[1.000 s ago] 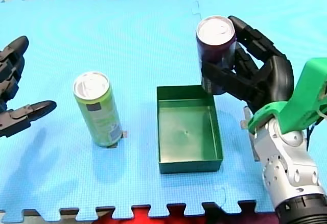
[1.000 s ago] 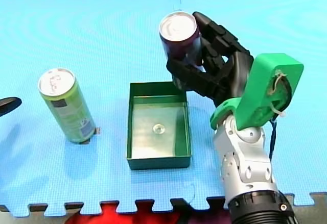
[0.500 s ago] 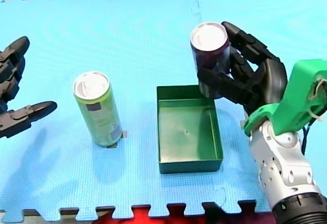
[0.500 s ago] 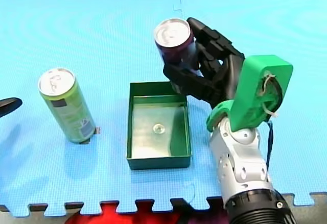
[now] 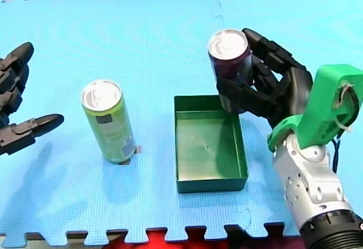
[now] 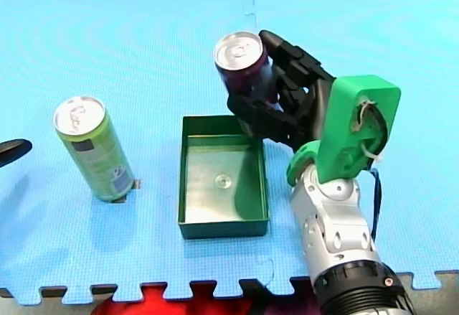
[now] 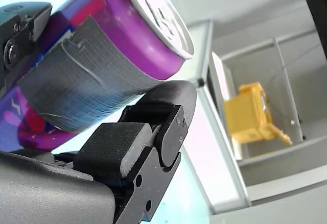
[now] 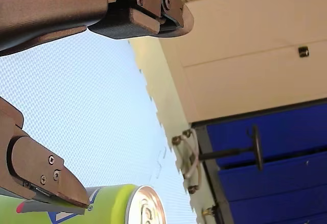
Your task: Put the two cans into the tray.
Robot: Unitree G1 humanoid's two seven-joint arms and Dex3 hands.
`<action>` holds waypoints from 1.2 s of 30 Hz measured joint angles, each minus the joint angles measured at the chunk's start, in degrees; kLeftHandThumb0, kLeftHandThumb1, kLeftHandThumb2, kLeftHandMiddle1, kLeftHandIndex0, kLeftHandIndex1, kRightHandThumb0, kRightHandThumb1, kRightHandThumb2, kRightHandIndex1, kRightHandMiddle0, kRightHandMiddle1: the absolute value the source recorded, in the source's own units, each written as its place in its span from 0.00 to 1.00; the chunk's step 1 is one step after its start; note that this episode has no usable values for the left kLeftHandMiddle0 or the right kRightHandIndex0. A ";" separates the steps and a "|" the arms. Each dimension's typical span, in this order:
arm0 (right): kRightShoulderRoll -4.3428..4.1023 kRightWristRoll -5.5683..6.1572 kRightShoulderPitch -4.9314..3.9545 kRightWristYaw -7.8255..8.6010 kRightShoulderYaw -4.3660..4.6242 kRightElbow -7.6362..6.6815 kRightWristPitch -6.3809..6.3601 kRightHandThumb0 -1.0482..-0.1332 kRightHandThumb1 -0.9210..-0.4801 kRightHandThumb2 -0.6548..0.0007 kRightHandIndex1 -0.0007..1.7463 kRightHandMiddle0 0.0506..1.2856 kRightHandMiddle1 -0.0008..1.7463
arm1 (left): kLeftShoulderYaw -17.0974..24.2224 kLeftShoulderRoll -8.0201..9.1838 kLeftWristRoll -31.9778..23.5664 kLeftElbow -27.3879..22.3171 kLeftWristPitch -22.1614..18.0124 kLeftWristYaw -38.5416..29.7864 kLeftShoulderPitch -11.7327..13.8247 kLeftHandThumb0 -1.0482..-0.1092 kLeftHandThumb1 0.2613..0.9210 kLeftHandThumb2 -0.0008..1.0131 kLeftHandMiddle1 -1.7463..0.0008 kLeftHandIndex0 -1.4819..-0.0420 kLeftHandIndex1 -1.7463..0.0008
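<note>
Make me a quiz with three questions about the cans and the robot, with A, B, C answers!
1. Where is the green can?
A. on the blue mat, left of the tray
B. inside the tray
C. on top of the other can

2. What colour is the can in the right hand?
A. yellow
B. purple
C. white

3. How is that can?
A. lying flat
B. upside down
C. gripped, top facing up

Answers:
1 A: it stands on the mat beside the tray; the left hand at the mat's left edge holds nothing.
2 B: the purple can shows a purple side.
3 C: the fingers wrap it and its silver top faces up.
</note>
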 measured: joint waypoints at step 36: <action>-0.29 -0.47 -4.14 1.54 2.46 -1.63 -1.00 0.78 0.31 1.00 0.00 0.97 0.00 | 0.35 -0.37 -0.27 4.84 -1.62 -2.06 -2.32 0.00 0.66 0.00 1.00 0.83 1.00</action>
